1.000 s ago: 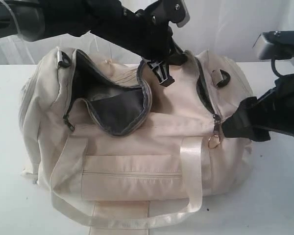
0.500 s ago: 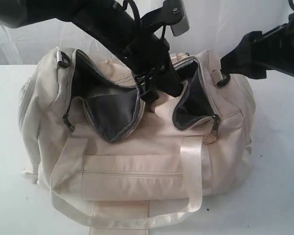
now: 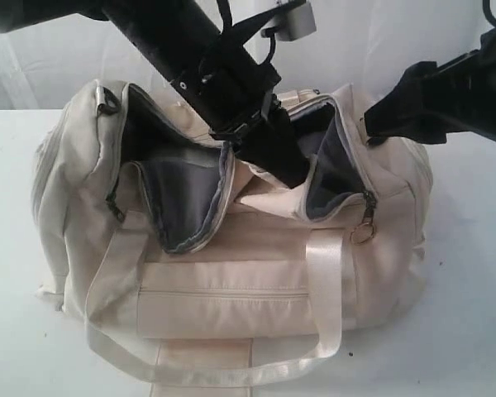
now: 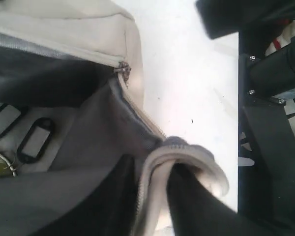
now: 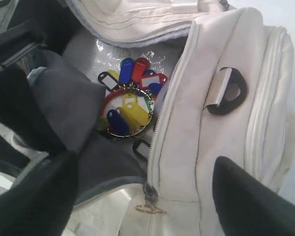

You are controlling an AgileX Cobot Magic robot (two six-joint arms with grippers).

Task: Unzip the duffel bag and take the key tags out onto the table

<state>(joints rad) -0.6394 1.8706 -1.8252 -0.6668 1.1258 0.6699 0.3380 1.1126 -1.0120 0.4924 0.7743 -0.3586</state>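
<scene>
The cream duffel bag (image 3: 231, 285) lies on the white table (image 3: 467, 318) with its top zip open and dark grey lining showing. My left gripper (image 3: 277, 169) reaches into the middle of the opening and is opening at the folded edge of the bag's flap (image 4: 155, 189). The key tags (image 5: 130, 98), a red, yellow, green and blue bunch on metal rings, lie inside the bag; some tags (image 4: 34, 140) also show in the left wrist view. My right gripper (image 3: 384, 103) hovers open above the bag's right end, its fingers (image 5: 258, 199) by the dark D-ring.
A pale webbing strap (image 3: 322, 281) loops over the bag's front pocket and down to the table. A dark D-ring (image 5: 228, 91) sits on the bag's right end. The ring zipper pull (image 3: 361, 234) hangs at the right end of the opening. White curtain behind.
My right gripper has risen from beside the ring zipper pull to above the bag's right end. My left gripper has drawn the flap forward and the right part of the opening has spread.
</scene>
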